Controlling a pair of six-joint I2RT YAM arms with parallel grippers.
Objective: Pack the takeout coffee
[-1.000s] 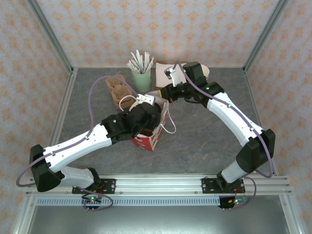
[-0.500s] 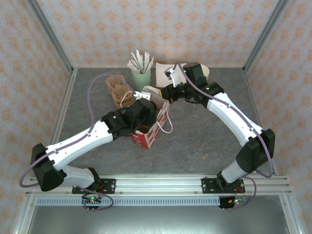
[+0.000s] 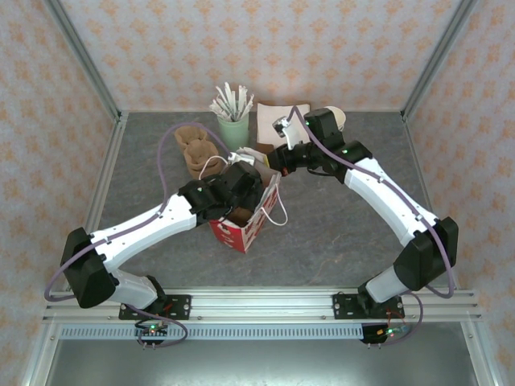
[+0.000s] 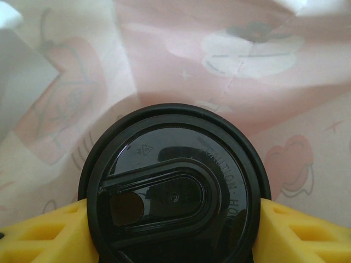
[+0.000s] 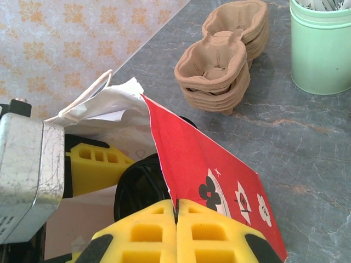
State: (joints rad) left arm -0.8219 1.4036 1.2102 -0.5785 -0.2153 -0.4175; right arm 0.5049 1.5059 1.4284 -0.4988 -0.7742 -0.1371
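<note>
- the left claw is clamping the cup, axis upright, at lower centre of its wrist view (bag walls surrounding it);
- the right claw is pinching the bag rim together, bottom centre

The 2 arms meet over the red-and-white bag, which stands on the grey table. The left gripper reaches into its open mouth; the right gripper is at its far rim. Behind stand a green cup of white sticks and stacked brown trays
</note>
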